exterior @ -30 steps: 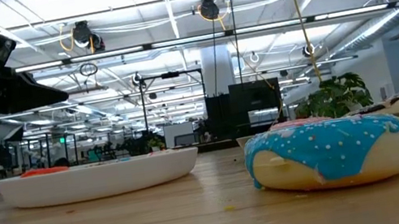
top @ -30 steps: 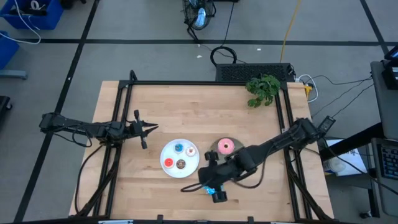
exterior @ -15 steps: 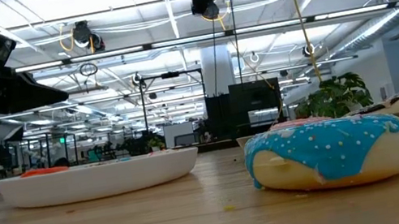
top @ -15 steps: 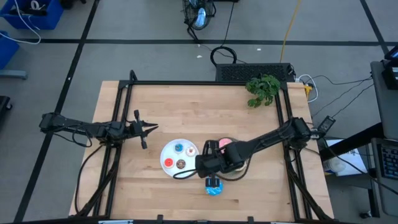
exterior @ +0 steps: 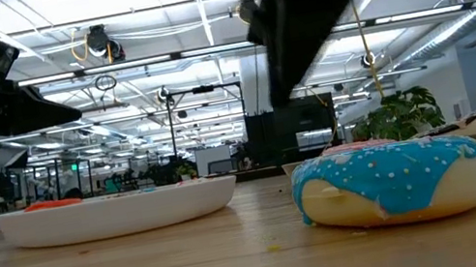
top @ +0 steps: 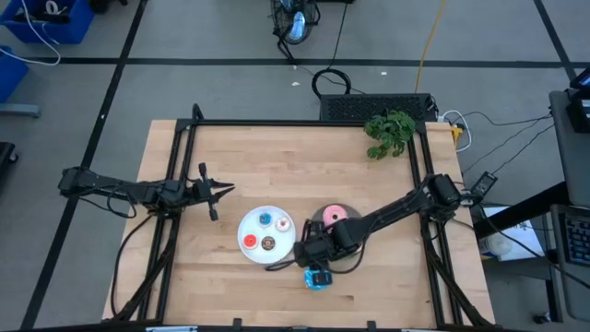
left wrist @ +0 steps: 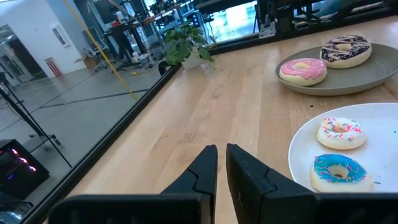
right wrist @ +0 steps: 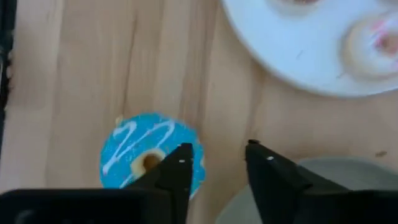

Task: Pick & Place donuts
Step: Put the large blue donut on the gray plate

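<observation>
Right gripper (top: 312, 261) hangs at lower centre of the high view, fingers parted, empty, above the blue-iced donut (top: 316, 278) lying on the table (top: 277, 157). Left gripper (top: 221, 191) waits at centre left, fingers closed on nothing. Four tiny donuts (top: 265, 231) sit on the white plate (top: 249, 222).

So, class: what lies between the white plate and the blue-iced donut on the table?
Only bare wood. In the low view, the white plate and blue-iced donut sit apart with empty tabletop between them.

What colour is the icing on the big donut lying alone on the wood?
Bright blue with white sprinkles, clearest in the low view.
</observation>
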Available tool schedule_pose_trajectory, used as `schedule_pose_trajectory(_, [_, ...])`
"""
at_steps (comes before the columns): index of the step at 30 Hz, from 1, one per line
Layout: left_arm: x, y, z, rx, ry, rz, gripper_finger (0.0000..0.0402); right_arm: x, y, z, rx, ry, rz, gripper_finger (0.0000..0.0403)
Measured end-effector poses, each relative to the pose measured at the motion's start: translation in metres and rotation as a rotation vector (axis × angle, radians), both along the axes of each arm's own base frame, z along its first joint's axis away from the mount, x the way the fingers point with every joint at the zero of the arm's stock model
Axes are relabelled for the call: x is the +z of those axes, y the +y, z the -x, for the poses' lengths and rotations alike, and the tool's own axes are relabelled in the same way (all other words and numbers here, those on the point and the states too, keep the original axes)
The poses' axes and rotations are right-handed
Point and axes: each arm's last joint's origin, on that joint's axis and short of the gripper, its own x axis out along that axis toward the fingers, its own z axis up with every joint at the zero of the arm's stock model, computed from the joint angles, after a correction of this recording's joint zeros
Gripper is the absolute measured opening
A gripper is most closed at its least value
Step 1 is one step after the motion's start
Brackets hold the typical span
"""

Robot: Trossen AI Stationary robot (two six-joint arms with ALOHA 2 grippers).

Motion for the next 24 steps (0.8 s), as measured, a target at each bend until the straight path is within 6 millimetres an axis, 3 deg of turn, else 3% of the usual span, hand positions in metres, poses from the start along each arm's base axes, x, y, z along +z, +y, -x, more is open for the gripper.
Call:
schedule_pose_trajectory(5, [0.000, 0.000, 0.000, 0.000, -0.001, 0.000, 0.0042, -0.014, 0.001, 0.004, 0.030, 0.025, -0.062, 0.0199])
schedule_pose_trajectory(11, [0.002, 0.000, 0.000, 0.000, -0.028, 0.004, 0.0042, -0.013, 0.009, 0.005, 0.088, -0.001, -0.066, 0.0265])
schedule_pose_trajectory(16, [0.003, 0.000, -0.001, 0.000, -0.031, 0.004, 0.0042, -0.016, 0.016, 0.003, 0.115, -0.038, -0.047, 0.0276])
schedule_pose_trajectory(24, [0.003, 0.000, -0.001, 0.000, -0.034, 0.004, 0.0042, -0.044, 0.018, 0.003, 0.120, 0.074, -0.013, 0.0260])
